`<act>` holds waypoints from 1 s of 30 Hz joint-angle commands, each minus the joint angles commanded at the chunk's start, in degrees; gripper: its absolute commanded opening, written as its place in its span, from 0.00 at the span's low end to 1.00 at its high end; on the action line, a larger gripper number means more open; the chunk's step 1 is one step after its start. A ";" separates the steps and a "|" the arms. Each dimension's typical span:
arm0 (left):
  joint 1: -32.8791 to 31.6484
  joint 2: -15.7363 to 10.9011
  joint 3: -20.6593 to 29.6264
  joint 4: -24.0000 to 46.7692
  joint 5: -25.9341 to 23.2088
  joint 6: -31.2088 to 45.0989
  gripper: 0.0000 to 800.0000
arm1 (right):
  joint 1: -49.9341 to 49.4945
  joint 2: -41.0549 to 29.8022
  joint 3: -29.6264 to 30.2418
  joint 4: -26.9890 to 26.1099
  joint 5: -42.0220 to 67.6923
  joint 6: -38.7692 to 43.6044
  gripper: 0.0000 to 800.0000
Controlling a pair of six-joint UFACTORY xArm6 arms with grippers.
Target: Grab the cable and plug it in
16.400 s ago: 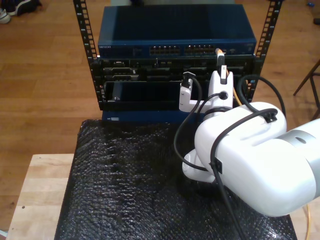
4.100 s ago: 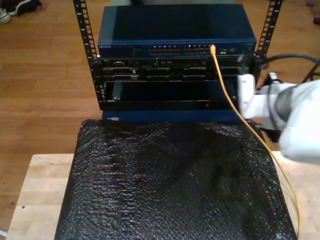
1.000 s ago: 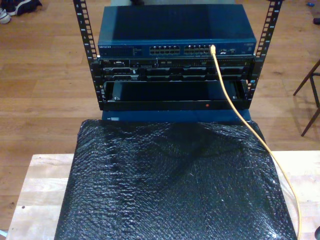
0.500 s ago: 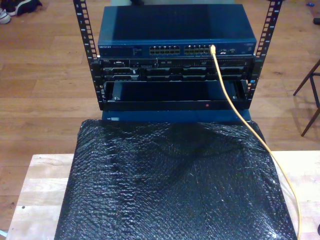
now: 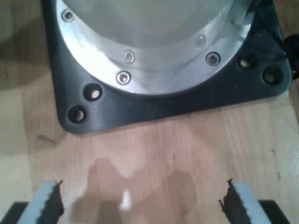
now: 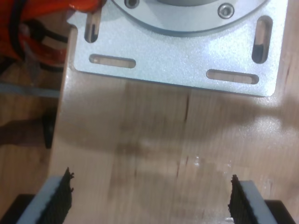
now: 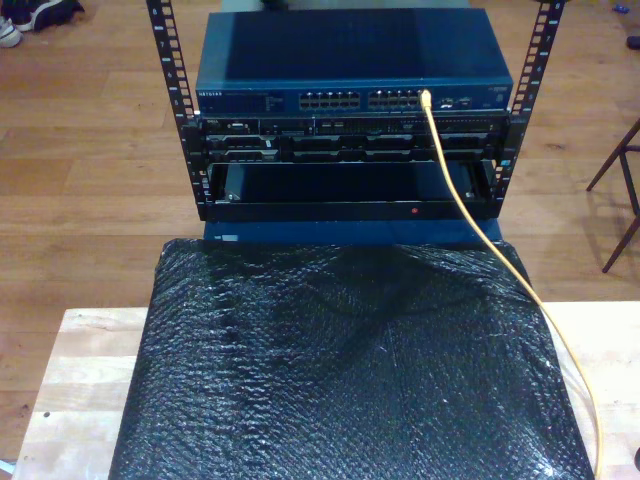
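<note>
The yellow cable (image 7: 437, 140) has its plug end (image 7: 424, 97) seated in a port on the front of the blue switch (image 7: 350, 50). From there it runs down over the rack and along the black mat toward the exterior view's lower right. My first gripper (image 5: 142, 205) is open, with nothing between its ridged fingertips (image 5: 49, 205). It hangs over bare wood beside a black base plate (image 5: 154, 105). My second gripper (image 6: 149, 200) is open too and holds nothing. It is above wood next to a silver base plate (image 6: 177, 51).
The black rack (image 7: 350, 185) holds the switch and darker units under it. A black bubble-wrap mat (image 7: 340, 370) covers most of the wooden table (image 7: 80, 380). A chair leg (image 7: 620, 190) stands at the exterior view's right. Something orange (image 6: 46, 18) lies near the silver plate.
The arm that held the cable at the switch has let go and drawn back out of the exterior view to its right. The cable stays plugged in. Nothing has moved in the last second.
</note>
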 joint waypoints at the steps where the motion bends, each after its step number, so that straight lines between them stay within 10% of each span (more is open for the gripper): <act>1: 0.00 0.00 0.00 0.00 0.00 0.00 1.00 | 0.00 -0.09 0.35 0.00 -0.70 0.00 1.00; 30: 0.00 0.00 0.00 0.00 0.00 0.00 1.00 | 0.00 -1.58 1.93 -0.35 -3.08 0.00 1.00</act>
